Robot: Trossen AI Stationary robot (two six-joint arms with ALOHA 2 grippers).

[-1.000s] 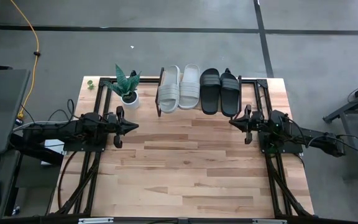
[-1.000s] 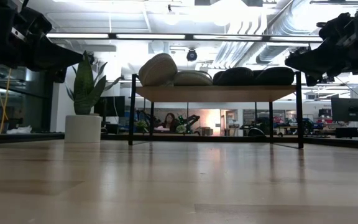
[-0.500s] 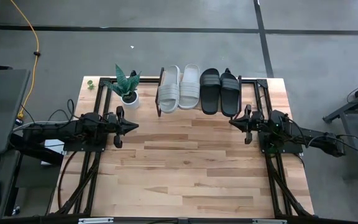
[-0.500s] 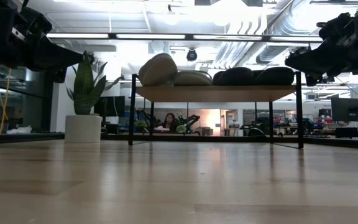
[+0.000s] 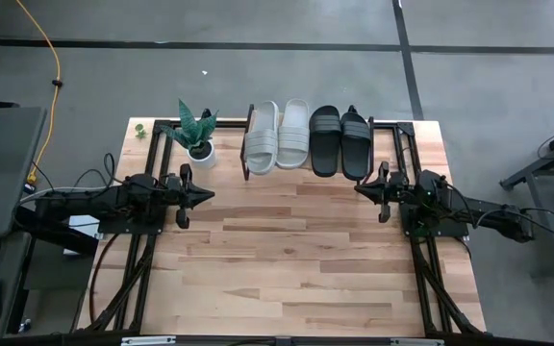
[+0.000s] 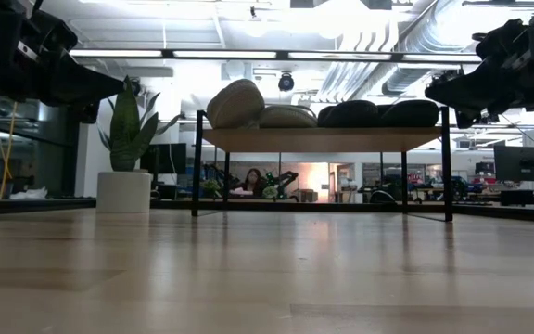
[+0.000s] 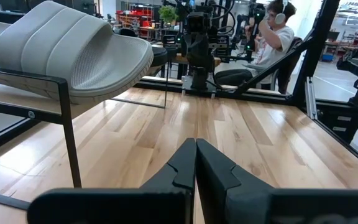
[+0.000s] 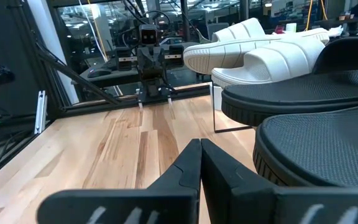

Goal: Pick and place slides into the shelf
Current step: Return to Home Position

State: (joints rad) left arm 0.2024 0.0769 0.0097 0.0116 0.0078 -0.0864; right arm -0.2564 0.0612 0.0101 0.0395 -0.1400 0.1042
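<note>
**A:** Where are the slides now?

**B:** All four sit on the shelf (image 6: pixel 323 138). The two pale grey-green slides (image 5: pixel 293 135) are on its left half and the two black slides (image 5: pixel 326 140) on its right.

**A:** And the arms?

**B:** The left gripper (image 5: pixel 207 195) and right gripper (image 5: pixel 359 188) hang above the table (image 5: pixel 287 259), one at each side. Each has its fingers pressed together on nothing.

**A:** So what could go wrong from here?

**B:** The leftmost grey-green slide (image 7: pixel 73 53) worries me. It rides higher than its neighbours and its end juts past the shelf's frame. I can't quite tell whether it leans on the next slide, but a knock to the table might tip it off.

**A:** Anything on the right?

**B:** The outer black slide (image 8: pixel 328 149) overhangs near the right gripper. If that arm swings wide as it pulls away, it could catch the sole and drag the slide down. The potted plant (image 5: pixel 198 135) stands near the left arm, so a sloppy retreat there could knock it over.
</note>
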